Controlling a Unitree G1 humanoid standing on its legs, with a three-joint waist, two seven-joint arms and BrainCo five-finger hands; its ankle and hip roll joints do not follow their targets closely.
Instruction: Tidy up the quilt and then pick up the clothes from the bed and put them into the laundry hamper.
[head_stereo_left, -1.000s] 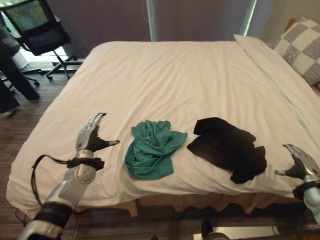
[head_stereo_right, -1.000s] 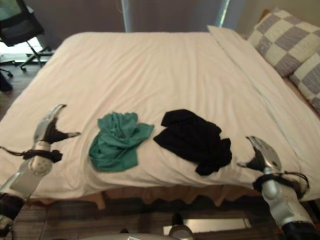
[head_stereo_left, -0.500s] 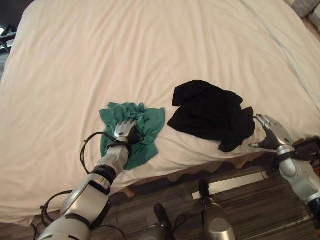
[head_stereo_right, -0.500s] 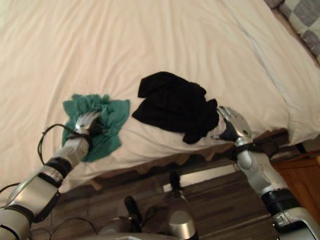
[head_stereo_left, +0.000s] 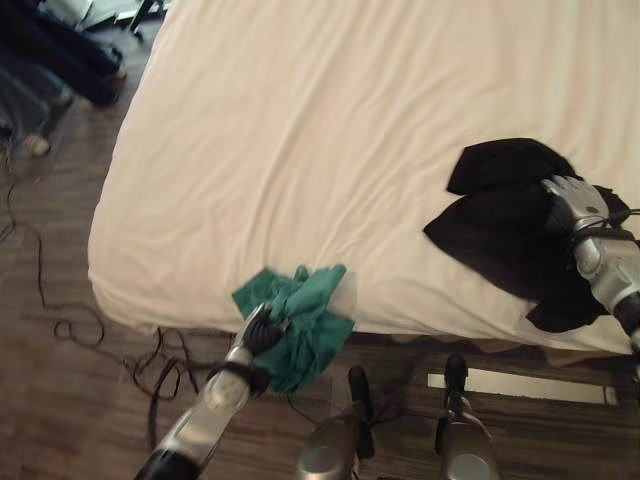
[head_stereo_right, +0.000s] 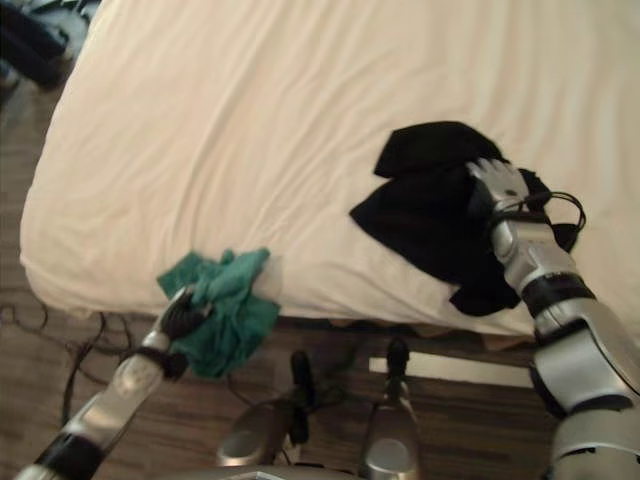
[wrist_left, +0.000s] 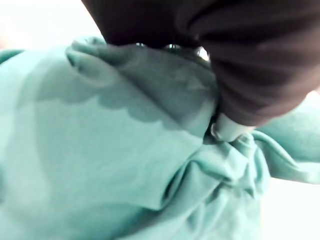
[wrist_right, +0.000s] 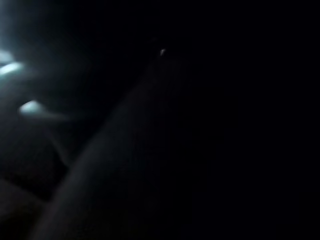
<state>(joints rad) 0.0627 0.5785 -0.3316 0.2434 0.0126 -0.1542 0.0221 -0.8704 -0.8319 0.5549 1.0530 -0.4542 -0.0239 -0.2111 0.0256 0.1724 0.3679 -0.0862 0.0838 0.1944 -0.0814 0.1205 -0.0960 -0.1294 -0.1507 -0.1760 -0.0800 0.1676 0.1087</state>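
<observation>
The bed (head_stereo_left: 300, 150) carries a wrinkled quilt. Left eye view: the left robot hand (head_stereo_left: 258, 330) clutches the green shirt (head_stereo_left: 300, 320), now dragged over the near edge. Right eye view: the right robot hand (head_stereo_right: 497, 183) has moved onto the black garment (head_stereo_right: 430, 200), grip unclear. Left wrist view: fingers bunch green cloth.

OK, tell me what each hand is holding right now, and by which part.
The left hand grips the green garment by a bunched fold at the bed's edge. The right hand lies on the black garment; whether it grips cannot be told.
</observation>
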